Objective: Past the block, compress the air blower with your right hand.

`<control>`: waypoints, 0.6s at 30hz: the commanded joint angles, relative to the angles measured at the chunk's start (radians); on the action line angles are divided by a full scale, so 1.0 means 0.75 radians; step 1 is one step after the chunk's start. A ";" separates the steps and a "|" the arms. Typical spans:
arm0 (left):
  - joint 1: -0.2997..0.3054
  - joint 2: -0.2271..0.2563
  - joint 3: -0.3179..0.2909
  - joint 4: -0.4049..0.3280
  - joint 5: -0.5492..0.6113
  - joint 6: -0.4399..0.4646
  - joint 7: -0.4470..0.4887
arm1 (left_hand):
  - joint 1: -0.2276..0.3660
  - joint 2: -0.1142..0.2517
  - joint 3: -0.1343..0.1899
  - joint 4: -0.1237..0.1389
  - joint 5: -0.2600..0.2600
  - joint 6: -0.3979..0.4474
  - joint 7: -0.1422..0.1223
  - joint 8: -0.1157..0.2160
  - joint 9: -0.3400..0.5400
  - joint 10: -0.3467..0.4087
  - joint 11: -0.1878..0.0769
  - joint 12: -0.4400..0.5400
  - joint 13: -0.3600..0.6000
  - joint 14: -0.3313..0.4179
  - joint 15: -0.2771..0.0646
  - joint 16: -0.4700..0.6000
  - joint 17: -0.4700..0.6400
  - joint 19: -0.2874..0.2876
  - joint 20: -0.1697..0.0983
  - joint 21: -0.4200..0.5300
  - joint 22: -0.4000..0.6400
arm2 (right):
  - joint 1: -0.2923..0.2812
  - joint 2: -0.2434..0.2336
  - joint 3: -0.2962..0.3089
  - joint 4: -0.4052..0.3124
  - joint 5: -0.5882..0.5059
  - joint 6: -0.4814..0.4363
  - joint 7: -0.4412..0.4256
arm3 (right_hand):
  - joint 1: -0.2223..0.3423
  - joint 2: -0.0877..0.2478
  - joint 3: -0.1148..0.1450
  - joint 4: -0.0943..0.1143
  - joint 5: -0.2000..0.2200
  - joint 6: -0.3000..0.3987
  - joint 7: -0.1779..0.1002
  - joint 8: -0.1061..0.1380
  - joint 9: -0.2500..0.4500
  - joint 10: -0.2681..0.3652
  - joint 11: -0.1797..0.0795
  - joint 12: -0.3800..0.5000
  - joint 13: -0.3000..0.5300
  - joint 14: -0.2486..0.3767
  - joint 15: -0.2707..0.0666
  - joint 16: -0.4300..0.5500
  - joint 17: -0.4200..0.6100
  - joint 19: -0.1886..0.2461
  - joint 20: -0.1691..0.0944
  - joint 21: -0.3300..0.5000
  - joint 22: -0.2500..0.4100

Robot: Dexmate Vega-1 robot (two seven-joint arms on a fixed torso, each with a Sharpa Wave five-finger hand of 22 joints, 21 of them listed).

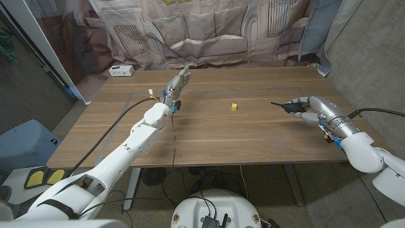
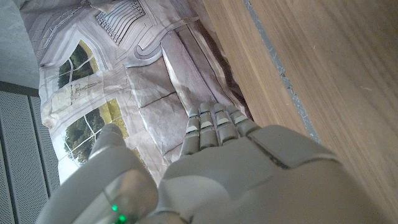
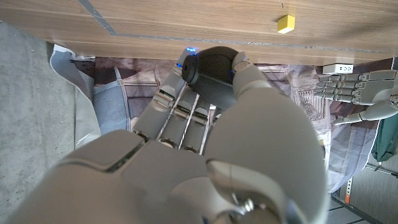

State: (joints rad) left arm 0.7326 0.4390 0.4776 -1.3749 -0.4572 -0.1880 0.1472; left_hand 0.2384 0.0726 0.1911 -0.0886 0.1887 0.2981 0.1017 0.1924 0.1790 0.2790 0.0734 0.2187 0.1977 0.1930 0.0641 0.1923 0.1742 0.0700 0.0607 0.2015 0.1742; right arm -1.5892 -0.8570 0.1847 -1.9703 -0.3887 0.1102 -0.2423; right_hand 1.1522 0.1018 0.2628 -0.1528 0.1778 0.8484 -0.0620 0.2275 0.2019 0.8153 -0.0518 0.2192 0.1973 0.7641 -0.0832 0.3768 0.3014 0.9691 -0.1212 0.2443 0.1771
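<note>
The right hand (image 1: pixel 308 109), reaching in from the near right over the wooden table (image 1: pixel 209 136), is grasping the air blower (image 1: pixel 290 107), its fingers curling around the bulb from the far side and its thumb pressing against the bulb's side. The air blower is showing as a small, dark, rounded rubber bulb with a matte surface; in the head view a thin black nozzle is extending from it toward the left, lying low over the tabletop at the right side of the table. In the right wrist view the bulb (image 3: pixel 211 74) is sitting between the fingers (image 3: pixel 177 106) and the thumb, with a faint blue gleam at its rim. To the left of the blower, near the middle of the table and well apart from it, a small yellow block (image 1: pixel 234 106) is resting on the wood. Farther back and to the left, the left hand (image 1: pixel 178 82) is hanging released over the table, fingers straight and held together, pointing toward the far edge. A white box (image 1: pixel 121 70) is lying at the far left corner, before a printed curtain (image 1: pixel 209 28).
</note>
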 commanded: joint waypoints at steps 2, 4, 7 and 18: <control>-0.002 -0.001 0.006 -0.014 0.008 0.016 0.009 | -0.001 0.011 0.003 -0.010 -0.002 0.012 0.002 0.000 0.005 0.011 0.002 -0.002 0.005 0.008 0.006 -0.004 0.008 0.005 0.000 -0.004 0.007 | 0.010 0.008 -0.007 0.024 0.028 0.024 -0.021 | 0.002 0.023 0.007 0.008 0.009 0.041 0.001 0.018 0.006 0.037 0.000 0.014 0.002 0.051 -0.119 0.016 0.003 0.028 -0.005 0.013 0.006; 0.000 0.000 0.006 -0.019 0.010 0.021 0.013 | -0.001 0.012 0.003 -0.010 -0.002 0.012 0.002 0.000 0.005 0.012 0.002 -0.002 0.005 0.008 0.006 -0.004 0.008 0.004 0.000 -0.004 0.007 | 0.013 0.005 -0.008 0.028 0.032 0.029 -0.021 | 0.000 0.024 0.006 0.010 0.009 0.049 0.002 0.021 0.006 0.047 0.004 0.016 0.001 0.058 -0.117 0.018 0.003 0.031 -0.004 0.015 0.006; 0.004 0.002 0.006 -0.024 0.010 0.025 0.016 | -0.001 0.012 0.003 -0.010 -0.002 0.013 0.003 0.000 0.005 0.013 0.001 -0.001 0.005 0.008 0.006 -0.004 0.008 0.005 0.000 -0.004 0.007 | 0.018 0.003 -0.009 0.034 0.042 0.037 -0.018 | -0.006 0.036 0.009 0.017 0.009 0.074 0.001 0.028 0.005 0.071 0.003 0.021 0.001 0.082 -0.122 0.021 0.001 0.047 -0.005 0.022 0.007; 0.015 0.010 0.001 -0.043 0.011 0.032 0.026 | -0.001 0.013 0.004 -0.011 -0.002 0.014 0.003 0.001 0.005 0.012 -0.001 -0.002 0.005 0.010 0.005 -0.004 0.008 0.005 0.000 -0.004 0.007 | 0.037 -0.008 -0.019 0.056 0.076 0.065 -0.005 | -0.027 0.097 0.034 0.045 0.007 0.152 0.027 0.046 0.005 0.155 0.023 0.030 -0.001 0.172 -0.111 0.023 -0.015 0.100 -0.004 0.047 0.011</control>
State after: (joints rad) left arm 0.7368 0.4411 0.4811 -1.3933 -0.4511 -0.1709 0.1584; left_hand 0.2384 0.0726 0.1938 -0.0913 0.1887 0.2981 0.1017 0.1924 0.1790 0.2807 0.0751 0.2187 0.1977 0.1930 0.0641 0.1923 0.1742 0.0699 0.0607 0.2015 0.1742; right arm -1.5742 -0.8556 0.1773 -1.9445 -0.3532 0.1394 -0.2534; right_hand 1.1279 0.1575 0.2778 -0.1208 0.1773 0.9465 -0.0419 0.2559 0.2027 0.9167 -0.0357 0.2373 0.1948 0.8758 -0.1122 0.3888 0.2918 1.0293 -0.1212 0.2708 0.1794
